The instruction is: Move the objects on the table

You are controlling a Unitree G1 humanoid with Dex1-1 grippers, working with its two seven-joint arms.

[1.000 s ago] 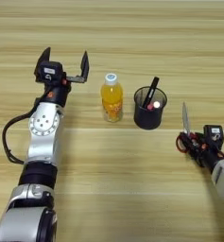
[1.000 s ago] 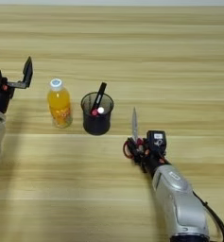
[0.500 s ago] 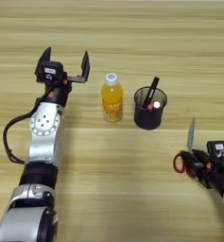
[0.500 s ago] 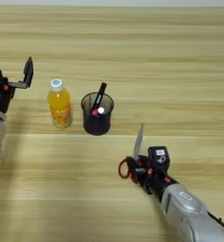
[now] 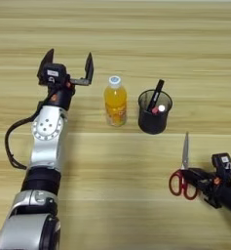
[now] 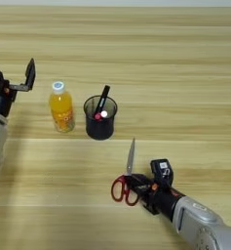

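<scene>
A small orange-drink bottle [image 5: 115, 100] with a white cap stands upright near the middle of the table [image 5: 136, 29]. Just right of it stands a black mesh pen cup [image 5: 154, 113] holding a black marker and a red-white one. My left gripper [image 5: 69, 57] is open to the left of the bottle, a short gap away, with nothing between its fingers. At the near right, my right gripper [image 6: 139, 184] is shut on the red handles of the steel scissors [image 6: 129, 161]. Their blades point away from me, past the right side of the pen cup.
Wood planks run across the whole view. Bare wood lies beyond the bottle and cup and in the near middle, between my two arms. My left arm's black cable [image 5: 10, 146] loops out at the left side.
My right gripper has drawn the scissors back toward me and slightly left, away from the pen cup. The left arm, bottle and cup have stayed put.
</scene>
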